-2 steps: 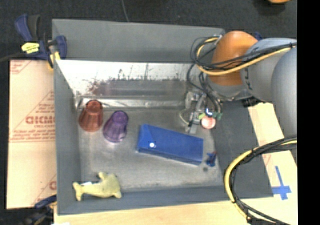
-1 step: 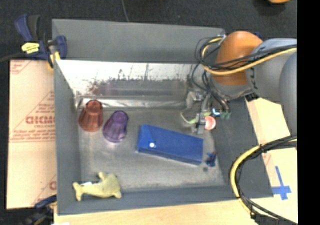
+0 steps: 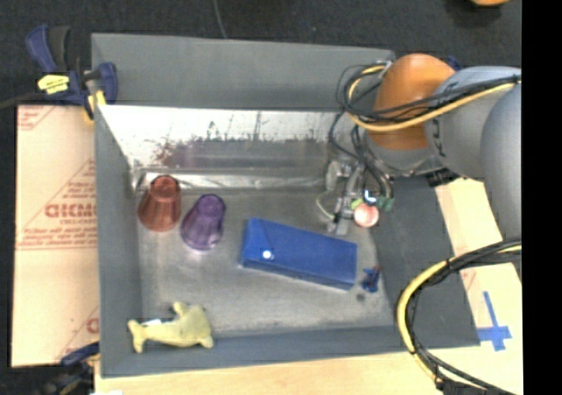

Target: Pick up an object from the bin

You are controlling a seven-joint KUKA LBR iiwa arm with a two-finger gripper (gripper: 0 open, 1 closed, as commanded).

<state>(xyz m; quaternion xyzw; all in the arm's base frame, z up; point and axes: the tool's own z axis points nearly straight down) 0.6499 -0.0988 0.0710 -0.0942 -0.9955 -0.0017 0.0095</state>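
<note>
Grey metal bin, seen from above, with sloping walls and a flat, scuffed floor. Resting directly on the floor are:

- a translucent red cup at far left
- a translucent purple cup just beside it on the right, slightly nearer
- a flat blue box with one white dot, at centre and set slightly askew
- a small dark-blue piece just off the box's right end
- a pale yellow toy animal in the near left corner, close to the near wall
</note>
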